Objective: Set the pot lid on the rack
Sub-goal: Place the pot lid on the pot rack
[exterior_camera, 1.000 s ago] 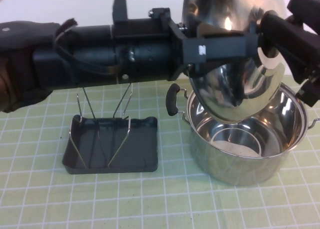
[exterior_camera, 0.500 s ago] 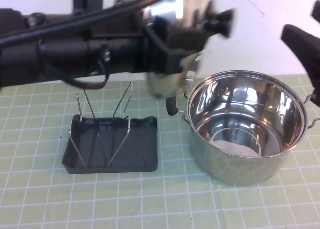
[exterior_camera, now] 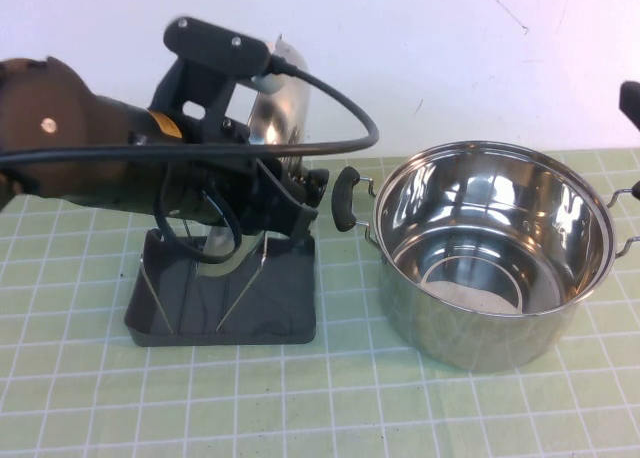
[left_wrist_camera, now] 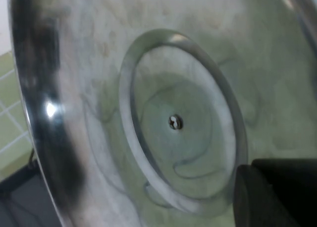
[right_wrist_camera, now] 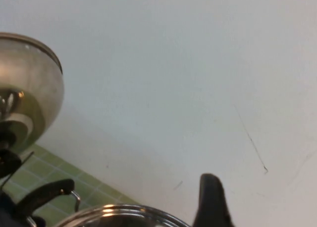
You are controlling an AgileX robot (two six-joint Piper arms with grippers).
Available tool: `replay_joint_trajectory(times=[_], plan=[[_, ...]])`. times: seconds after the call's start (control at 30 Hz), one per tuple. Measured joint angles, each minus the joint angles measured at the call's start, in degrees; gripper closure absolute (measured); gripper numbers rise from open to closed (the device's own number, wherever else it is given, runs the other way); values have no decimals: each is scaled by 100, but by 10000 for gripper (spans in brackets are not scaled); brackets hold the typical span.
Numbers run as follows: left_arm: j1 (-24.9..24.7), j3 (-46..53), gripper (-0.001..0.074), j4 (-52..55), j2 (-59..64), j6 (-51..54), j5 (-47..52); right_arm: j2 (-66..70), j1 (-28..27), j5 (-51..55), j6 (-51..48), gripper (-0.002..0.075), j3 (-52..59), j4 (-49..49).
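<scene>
The pot lid [exterior_camera: 278,106] is shiny steel and stands on edge over the rack [exterior_camera: 285,298], mostly hidden behind my left arm. My left gripper [exterior_camera: 292,200] is shut on the lid, just above the rack's wire prongs [exterior_camera: 238,290]. In the left wrist view the lid's underside [left_wrist_camera: 173,123] fills the picture, with one black finger [left_wrist_camera: 277,192] against it. The lid also shows in the right wrist view [right_wrist_camera: 25,88]. My right gripper [exterior_camera: 631,100] is at the far right edge, above the pot, open and empty; one of its fingers [right_wrist_camera: 210,202] shows.
A deep steel pot [exterior_camera: 495,248] with black side handles [exterior_camera: 345,200] stands right of the rack, close to it. A green gridded mat [exterior_camera: 330,398] covers the table. A white wall [exterior_camera: 450,58] runs behind.
My left arm has carried the lid from above the pot leftward and down to the rack. My right gripper has drawn back to the right.
</scene>
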Motion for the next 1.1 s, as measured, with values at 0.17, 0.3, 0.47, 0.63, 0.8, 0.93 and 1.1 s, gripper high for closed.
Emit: replay_joint_trajectory(times=[0.17,0.3,0.47,0.63,0.8,0.93,1.1], plan=[[0,13,628,411,206,-252,-112,-9,0,374,30,286,0,-21],[0,13,628,796,293,-404,-101,-9,0,484,72,286,0,-21],[0,16,628,1254,318,-763,-41,-9,0,507,161,286,0,-21],[0,16,628,1659,318,-1276,2,-9,0,519,197,291,0,-21],[0,16,624,1704,318,-1484,86,-9,0,661,200,295,0,-21],[0,16,535,1718,318,-1522,86,-9,0,707,213,295,0,-21],[0,16,417,1741,318,-1522,159,-9,0,720,249,296,0,-40]])
